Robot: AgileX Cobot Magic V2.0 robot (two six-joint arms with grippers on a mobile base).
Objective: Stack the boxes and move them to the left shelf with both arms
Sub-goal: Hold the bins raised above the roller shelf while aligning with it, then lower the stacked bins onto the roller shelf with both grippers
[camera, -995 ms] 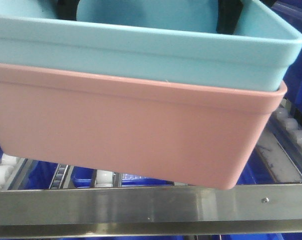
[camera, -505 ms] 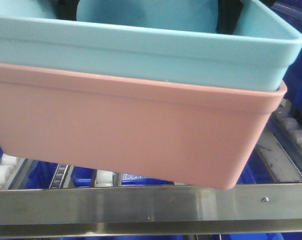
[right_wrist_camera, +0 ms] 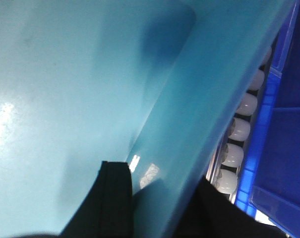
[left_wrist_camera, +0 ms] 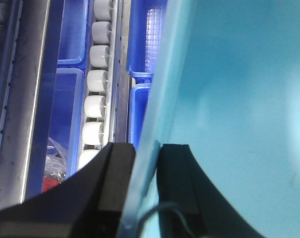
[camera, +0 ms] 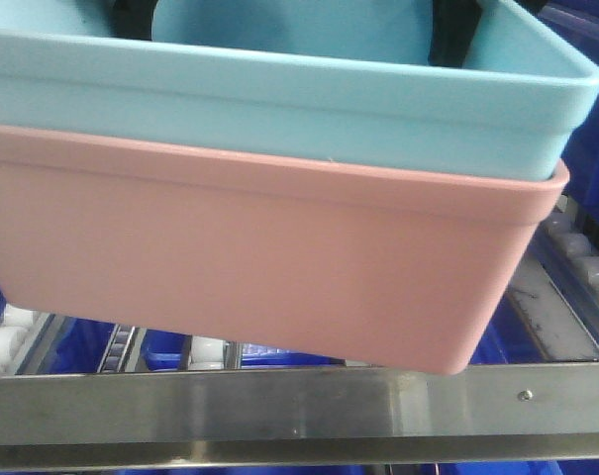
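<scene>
Blue box [camera: 279, 109] nested in pink box [camera: 249, 267], both pincers [left_wrist_camera: 145, 168] [right_wrist_camera: 157, 198] clamping its walls

One bin [camera: 279, 99] sits nested inside the other bin [camera: 259, 267], its rim standing above the outer one's rim. The stacked pair fills the view above the shelf's front rail [camera: 299, 406], with roller lanes [camera: 576, 247] running back beneath and to the right. More bins [left_wrist_camera: 73, 34] lie below the rollers [left_wrist_camera: 97, 104].

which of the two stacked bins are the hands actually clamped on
The light blue bin, nested on top inside the pink bin. The left hand and right hand each pinch its wall; neither touches the pink one.
</scene>
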